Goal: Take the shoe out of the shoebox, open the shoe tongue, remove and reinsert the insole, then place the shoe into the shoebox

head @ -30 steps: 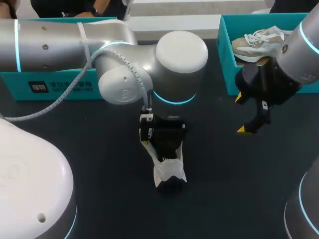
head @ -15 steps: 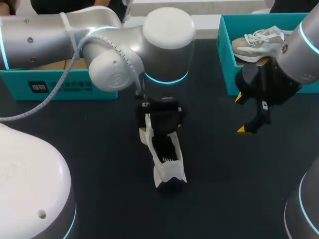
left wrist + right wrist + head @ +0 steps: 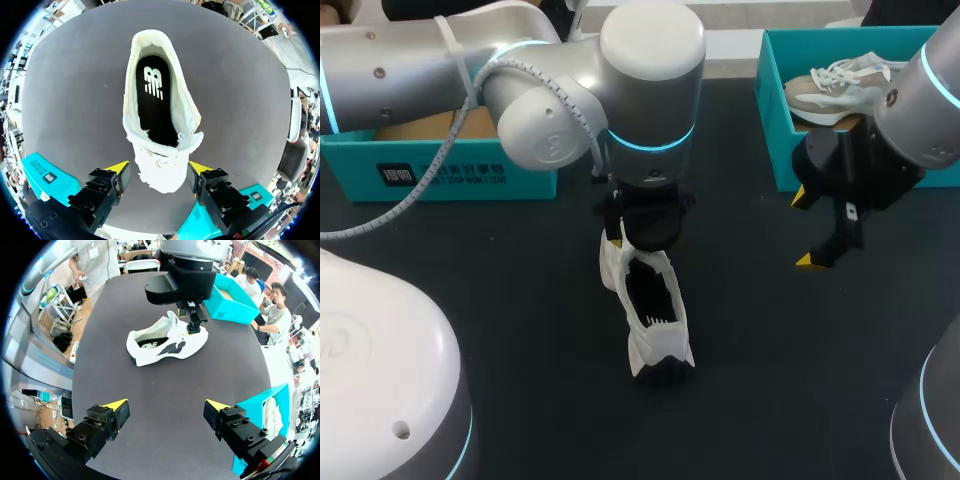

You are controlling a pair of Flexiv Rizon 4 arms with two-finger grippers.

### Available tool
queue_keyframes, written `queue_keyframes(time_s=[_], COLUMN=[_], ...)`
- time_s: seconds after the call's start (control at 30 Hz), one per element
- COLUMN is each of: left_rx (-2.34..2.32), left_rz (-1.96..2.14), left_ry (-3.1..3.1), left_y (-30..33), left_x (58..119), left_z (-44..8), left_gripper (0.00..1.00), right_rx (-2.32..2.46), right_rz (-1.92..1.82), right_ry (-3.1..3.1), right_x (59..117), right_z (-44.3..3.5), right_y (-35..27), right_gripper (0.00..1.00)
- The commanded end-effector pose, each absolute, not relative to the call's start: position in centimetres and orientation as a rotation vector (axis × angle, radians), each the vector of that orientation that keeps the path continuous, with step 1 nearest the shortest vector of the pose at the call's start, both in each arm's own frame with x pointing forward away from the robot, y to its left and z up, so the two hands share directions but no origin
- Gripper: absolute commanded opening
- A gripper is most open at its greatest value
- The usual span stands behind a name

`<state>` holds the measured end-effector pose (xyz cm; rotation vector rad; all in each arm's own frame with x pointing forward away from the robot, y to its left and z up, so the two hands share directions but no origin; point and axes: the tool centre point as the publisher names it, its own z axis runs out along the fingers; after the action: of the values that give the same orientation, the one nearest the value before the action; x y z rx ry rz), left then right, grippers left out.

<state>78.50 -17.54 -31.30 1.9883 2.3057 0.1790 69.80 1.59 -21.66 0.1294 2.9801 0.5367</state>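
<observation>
L gripper (image 3: 159,167), fingers spread, hangs over the toe end of the white shoe (image 3: 182,112). Its yellow tips sit either side of the forefoot w/ slim gaps, not clamping. The shoe runs straight out ahead of it on the dark table (image 3: 520,300), mouth wide open, black insole (image 3: 155,100) showing inside. R gripper (image 3: 167,407), likewise spread & holding nothing, hovers over bare table, w/ the shoe well ahead of it and a teal shoebox (image 3: 772,110) holding a second shoe (image 3: 840,85) close beside it.
</observation>
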Motion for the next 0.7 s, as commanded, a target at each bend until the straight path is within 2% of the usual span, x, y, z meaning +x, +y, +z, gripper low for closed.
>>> queue_keyframes(time_s=[0.03, 0.23, 0.7], left_rx=[1.997, 2.004, 2.013], left_rz=[0.175, 0.169, 0.143], left_ry=[2.299, 2.295, 2.299], left_y=[-17.9, -17.7, -16.6], left_x=[78.3, 78.0, 77.3], left_z=[-31.1, -31.0, -30.4], left_gripper=[0.31, 0.37, 0.35], right_rx=[0.13, 0.13, 0.13], right_rz=[0.535, 0.535, 0.535], right_ry=[2.981, 2.981, 2.981], right_x=[69.8, 69.8, 69.8], right_z=[-21.8, -21.8, -21.8], right_y=[1.7, 1.7, 1.7], right_gripper=[1.0, 1.0, 1.0])
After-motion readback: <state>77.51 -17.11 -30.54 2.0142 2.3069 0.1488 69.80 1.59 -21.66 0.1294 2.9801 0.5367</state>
